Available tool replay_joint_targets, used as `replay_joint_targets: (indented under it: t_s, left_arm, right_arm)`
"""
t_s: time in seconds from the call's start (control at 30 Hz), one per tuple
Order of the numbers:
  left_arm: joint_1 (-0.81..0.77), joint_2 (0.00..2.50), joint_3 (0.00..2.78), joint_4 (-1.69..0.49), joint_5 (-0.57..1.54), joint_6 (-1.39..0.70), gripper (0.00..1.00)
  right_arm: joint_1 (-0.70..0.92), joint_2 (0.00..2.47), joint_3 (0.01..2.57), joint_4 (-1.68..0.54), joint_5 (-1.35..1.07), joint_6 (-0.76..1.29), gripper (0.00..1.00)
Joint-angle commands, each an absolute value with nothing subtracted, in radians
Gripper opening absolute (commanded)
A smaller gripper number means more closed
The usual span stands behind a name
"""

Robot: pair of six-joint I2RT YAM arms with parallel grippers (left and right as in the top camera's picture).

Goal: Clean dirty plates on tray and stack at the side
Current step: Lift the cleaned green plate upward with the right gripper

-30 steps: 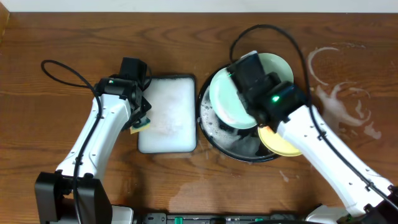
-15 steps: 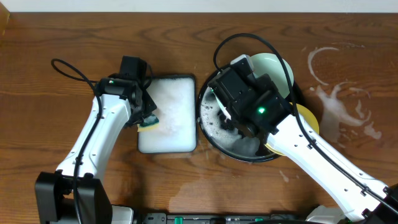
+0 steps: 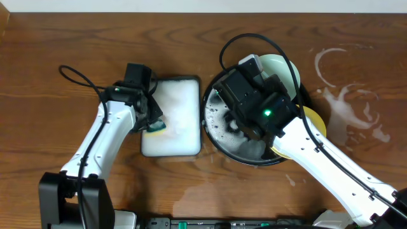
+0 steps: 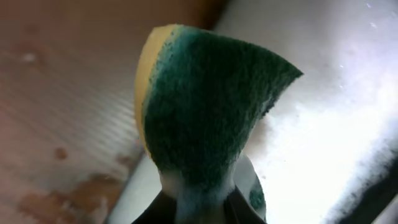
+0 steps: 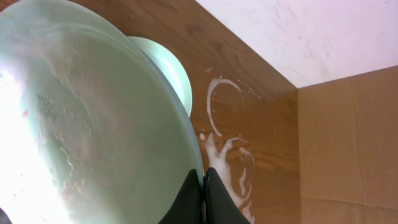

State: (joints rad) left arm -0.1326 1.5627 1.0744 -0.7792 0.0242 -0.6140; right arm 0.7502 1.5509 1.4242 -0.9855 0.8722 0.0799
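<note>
My right gripper (image 5: 204, 186) is shut on the rim of a pale mint-green plate (image 5: 81, 124), which it holds tilted on edge over the black tray (image 3: 208, 124); sudsy film covers its face. From overhead my right wrist hides this plate. A second mint plate (image 3: 282, 66) leans at the tray's back. A yellow plate (image 3: 315, 120) shows at the tray's right rim. My left gripper (image 4: 200, 206) is shut on a green-and-yellow sponge (image 4: 208, 112), above the left edge of the white foamy tray (image 3: 178, 117).
Whitish soapy rings (image 3: 346, 95) mark the wooden tabletop to the right of the black tray. Black cables loop above both arms. A wet patch (image 3: 191, 191) lies near the front edge. In the right wrist view a white wall and a cardboard panel (image 5: 348, 143) border the table.
My right wrist has turned and tipped the mint plate from nearly flat up onto its edge. My left arm has carried the sponge rightward, from beside the white tray to over its left edge.
</note>
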Motion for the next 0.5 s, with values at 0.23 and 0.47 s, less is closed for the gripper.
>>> replay_joint_targets:
  t_s: [0.23, 0.47]
  left_arm:
    - [-0.130, 1.570, 1.037, -0.723, 0.125, -0.549, 0.08]
    - [-0.130, 1.570, 1.037, -0.723, 0.129, -0.542, 0.08]
  right_arm:
    - [0.754, 1.532, 1.426, -0.979, 0.908, 0.128, 0.01]
    - [0.754, 1.532, 1.426, -0.976, 0.897, 0.134, 0.01]
